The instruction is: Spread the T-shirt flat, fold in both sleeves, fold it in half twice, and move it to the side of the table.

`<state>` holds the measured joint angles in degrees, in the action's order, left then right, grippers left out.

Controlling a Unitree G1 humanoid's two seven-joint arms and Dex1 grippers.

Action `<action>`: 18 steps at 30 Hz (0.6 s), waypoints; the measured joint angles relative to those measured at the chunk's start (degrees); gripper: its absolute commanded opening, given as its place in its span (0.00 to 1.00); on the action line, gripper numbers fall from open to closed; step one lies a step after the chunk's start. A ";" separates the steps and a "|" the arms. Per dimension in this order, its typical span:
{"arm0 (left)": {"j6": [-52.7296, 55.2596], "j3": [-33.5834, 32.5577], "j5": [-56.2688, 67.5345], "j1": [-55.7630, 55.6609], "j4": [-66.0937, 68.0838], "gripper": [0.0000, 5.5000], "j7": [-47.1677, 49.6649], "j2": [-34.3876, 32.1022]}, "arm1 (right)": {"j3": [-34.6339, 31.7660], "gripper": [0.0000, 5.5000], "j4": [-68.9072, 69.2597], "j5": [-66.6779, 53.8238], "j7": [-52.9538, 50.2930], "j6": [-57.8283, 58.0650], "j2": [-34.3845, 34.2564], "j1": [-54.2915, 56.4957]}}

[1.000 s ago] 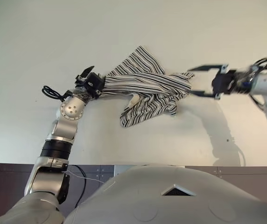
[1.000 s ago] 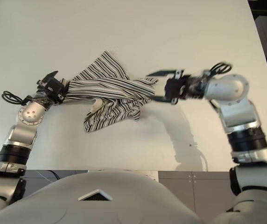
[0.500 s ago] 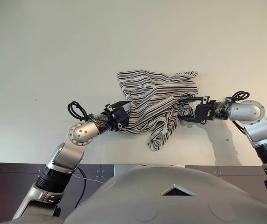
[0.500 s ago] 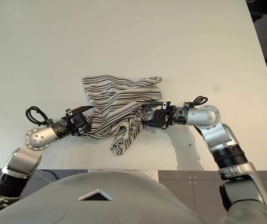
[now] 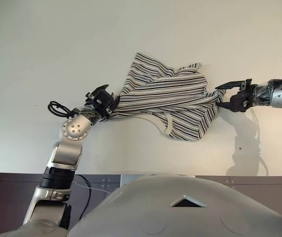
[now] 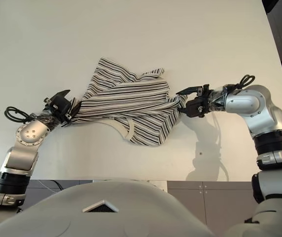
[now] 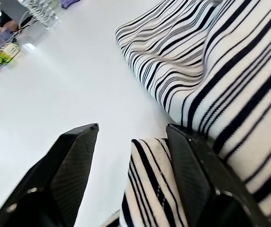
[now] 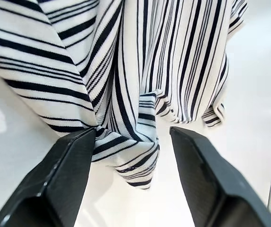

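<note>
**Striped tee lying between both tools, nowhere near flat yet**

The T-shirt (image 5: 170, 98) sits mid-desk, pulled into a twisted band between the two arms. The far part fans out on the surface and a flap sags toward the robot. The pale collar band (image 5: 167, 124) peeks out on that near side, so it's clearly bunched rather than spread.

Handling-wise I'd guess it's light, totally limp knit with no stiffness. It'll rope up whenever it's tugged from two points, and it should slide easily on the smooth desk (image 5: 131, 34). It isn't fragile, just floppy.

The left tool (image 5: 106, 100) looks clamped on a gathered wad at one end, since the stripes converge right into it. In the left wrist view one finger shows a sliver of desk beside the cloth, so the bite may be shallow. The right tool (image 5: 221, 96) is still partly open, with the opposite tip loose between its jaws.

I can't tell which part of the shirt either one is at. Better holds would be the hem corners or shoulder seams, pinching a single edge rather than a bundle.

Around it:
- A cable loop (image 5: 57, 108) hangs off the left wrist and could brush the fabric.
- Some blurry clutter (image 7: 38, 12) sits far off past the desk edge, well apart from the shirt.
</note>
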<state>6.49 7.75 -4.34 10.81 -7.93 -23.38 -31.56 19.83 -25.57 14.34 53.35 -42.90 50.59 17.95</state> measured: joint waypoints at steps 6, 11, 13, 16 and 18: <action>4.53 -3.66 9.54 4.24 -16.50 0.48 -5.67 -0.79 | -8.17 0.52 26.16 -18.88 2.56 9.33 5.60 -15.17; 2.49 -6.31 6.71 11.73 -16.23 0.48 -7.39 -4.84 | -13.21 0.52 37.72 -15.69 0.97 3.98 9.37 -41.65; 1.92 -6.65 6.42 11.62 -15.90 0.48 -7.69 -4.99 | -12.99 0.52 37.76 -11.23 -0.67 3.16 8.55 -45.41; 1.80 -6.20 5.89 10.79 -15.26 0.48 -8.61 -5.01 | -10.99 0.52 36.62 -3.82 -5.48 3.70 3.14 -43.33; 1.47 -5.78 5.67 10.16 -15.02 0.48 -9.07 -5.00 | -9.85 0.52 35.28 0.26 -9.05 2.79 0.21 -40.88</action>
<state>7.97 1.97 1.32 20.97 -22.95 -32.46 -36.56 9.99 9.71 14.61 44.31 -40.10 50.80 -22.93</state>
